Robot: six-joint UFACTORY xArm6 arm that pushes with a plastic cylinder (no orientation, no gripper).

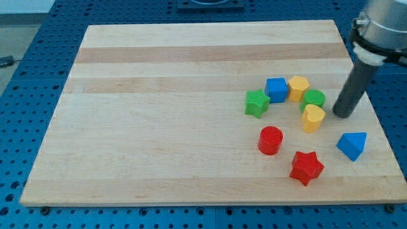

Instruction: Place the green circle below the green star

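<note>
**Blocks bunched up on the right side of the board**

A big wooden board (191, 108) lies on a blue table with little holes (25, 70). All the blocks sit on the right part of the board.

The green star (256, 103) is on the left of the bunch. Just to its right and a bit higher is the blue cube (276, 89). Right next to the cube, touching or almost touching, is a yellow block with flat sides (298, 88), maybe a hexagon. The green circle (313, 99) is just under that yellow block, to the right of the star and well apart from it. A second yellow block (313, 118) sits just under the green circle, and the two look like they touch. Its shape is hard to make out.

Lower down are the red cylinder (270, 140), the red star (306, 167) and the blue triangle (351, 145).

The dark rod comes down from the upper right of the picture. My tip (344, 115) rests on the board just to the right of the green circle and the lower yellow block. There is a small gap, so it touches no block. The rod has nothing to open or close, and it holds nothing.
</note>
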